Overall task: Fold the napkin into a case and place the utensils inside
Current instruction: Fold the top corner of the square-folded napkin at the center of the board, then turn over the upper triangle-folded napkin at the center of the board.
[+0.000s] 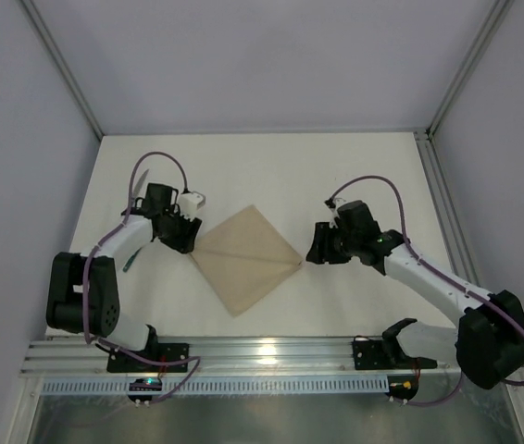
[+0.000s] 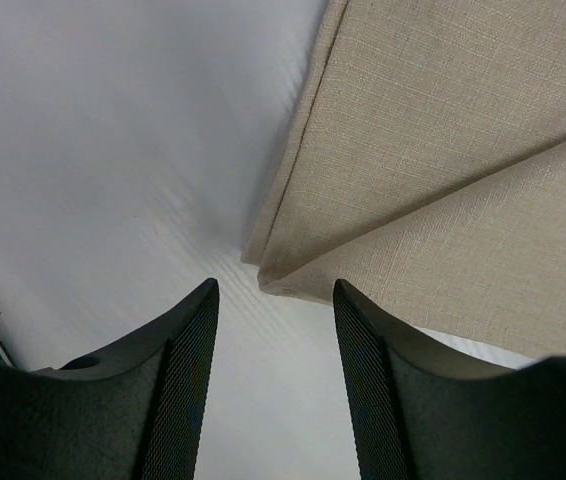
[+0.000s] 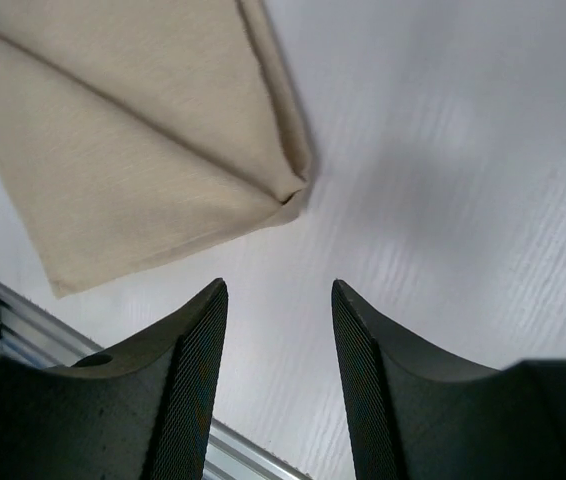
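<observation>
The napkin (image 1: 243,261) lay flat on the white bench (image 1: 271,166) between the two arms, turned so that it looked like a diamond from above. One corner pointed at each arm. A straight fold line ran across it from the left corner to the right corner, and the half nearer the arm bases looked slightly darker than the far half.

The left end effector (image 1: 191,242) sat low at the napkin's left corner. In the left wrist view the left end effector (image 2: 275,290) was released, its two dark ribbed fingers (image 2: 188,380) apart with only bare bench (image 2: 113,150) between them. The napkin (image 2: 443,150) corner lay just ahead of the fingertips, showing two layers of cloth meeting at the point, with no contact visible.

The right end effector (image 1: 312,252) was at the opposite corner. In the right wrist view the right end effector (image 3: 278,290) was likewise released and gripped nothing. The napkin (image 3: 133,130) corner, its edges doubled over, lay a little ahead of the fingertips on the bench (image 3: 463,150). A metal rail (image 3: 23,330) crossed the lower left of that view; from above, the same rail (image 1: 262,351) ran along the near edge, carrying the arm bases.

A slim utensil (image 1: 128,264) with a dark handle showed beside the left arm (image 1: 123,242), well apart from the napkin and mostly hidden. I could not tell whether it was the knife or the fork.
</observation>
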Action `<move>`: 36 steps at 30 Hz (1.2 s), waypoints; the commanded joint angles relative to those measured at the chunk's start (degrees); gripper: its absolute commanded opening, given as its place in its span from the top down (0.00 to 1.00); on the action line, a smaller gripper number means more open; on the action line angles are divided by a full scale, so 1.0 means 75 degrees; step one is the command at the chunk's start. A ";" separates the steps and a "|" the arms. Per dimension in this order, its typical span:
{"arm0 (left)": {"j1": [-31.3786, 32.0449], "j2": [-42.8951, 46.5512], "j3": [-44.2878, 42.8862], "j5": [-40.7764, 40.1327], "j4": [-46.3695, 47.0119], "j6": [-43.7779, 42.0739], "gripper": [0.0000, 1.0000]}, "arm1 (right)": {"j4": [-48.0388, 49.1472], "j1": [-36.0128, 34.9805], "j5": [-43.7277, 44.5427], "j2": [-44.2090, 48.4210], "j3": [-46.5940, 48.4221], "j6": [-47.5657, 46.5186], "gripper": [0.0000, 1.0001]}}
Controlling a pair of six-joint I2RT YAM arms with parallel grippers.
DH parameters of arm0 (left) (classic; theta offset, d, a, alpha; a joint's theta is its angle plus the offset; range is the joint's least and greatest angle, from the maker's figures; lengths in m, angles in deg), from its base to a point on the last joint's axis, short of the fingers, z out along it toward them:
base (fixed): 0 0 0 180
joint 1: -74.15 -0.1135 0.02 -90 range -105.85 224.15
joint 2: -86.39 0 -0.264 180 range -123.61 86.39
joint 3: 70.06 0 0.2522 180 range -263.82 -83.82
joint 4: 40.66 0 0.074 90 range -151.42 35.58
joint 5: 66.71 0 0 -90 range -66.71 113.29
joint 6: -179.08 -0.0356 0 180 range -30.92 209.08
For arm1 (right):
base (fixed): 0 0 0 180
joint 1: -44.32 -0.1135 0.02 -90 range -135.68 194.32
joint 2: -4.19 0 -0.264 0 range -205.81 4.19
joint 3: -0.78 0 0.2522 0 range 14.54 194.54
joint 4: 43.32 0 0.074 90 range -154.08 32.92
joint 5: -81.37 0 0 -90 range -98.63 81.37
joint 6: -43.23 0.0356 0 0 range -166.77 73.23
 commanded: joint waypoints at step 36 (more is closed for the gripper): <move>0.0209 -0.0310 0.0355 -0.0155 0.0567 -0.0214 0.65 | 0.3075 0.1157 -0.2175 -0.2660 -0.0848 0.1561 0.85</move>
